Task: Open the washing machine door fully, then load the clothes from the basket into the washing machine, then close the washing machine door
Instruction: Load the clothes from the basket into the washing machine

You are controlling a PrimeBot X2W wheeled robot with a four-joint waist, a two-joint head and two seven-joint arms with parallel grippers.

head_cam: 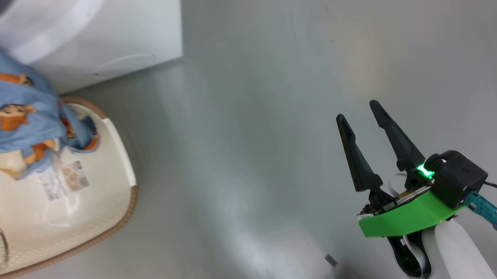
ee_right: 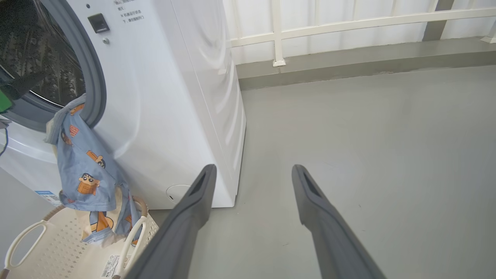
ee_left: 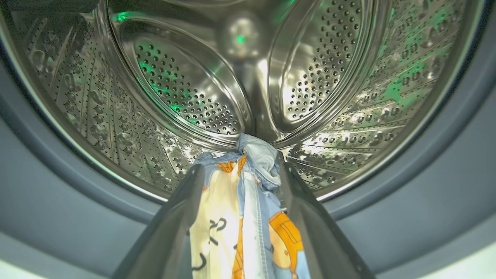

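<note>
The white washing machine [ee_right: 162, 97] stands with its drum mouth uncovered; its door is out of view. My left gripper [ee_left: 240, 164] reaches into the steel drum [ee_left: 186, 89], fingers spread wide and open, and the clothes [ee_left: 248, 217], blue with orange prints, lie loosely between them. In the right wrist view the clothes [ee_right: 87, 170] hang from the grey gasket [ee_right: 95, 89] down into the cream basket [ee_right: 58, 248]. The basket [head_cam: 120, 163] sits on the floor before the machine. My right gripper [head_cam: 357, 110] hovers open over bare floor to the right, its fingers [ee_right: 193, 201] holding nothing.
Grey floor [head_cam: 251, 114] stretches right of the machine and basket. A low kerb with a white railing [ee_right: 348, 23] runs along the far side. A small grey scrap [head_cam: 330, 260] lies on the floor near my right arm.
</note>
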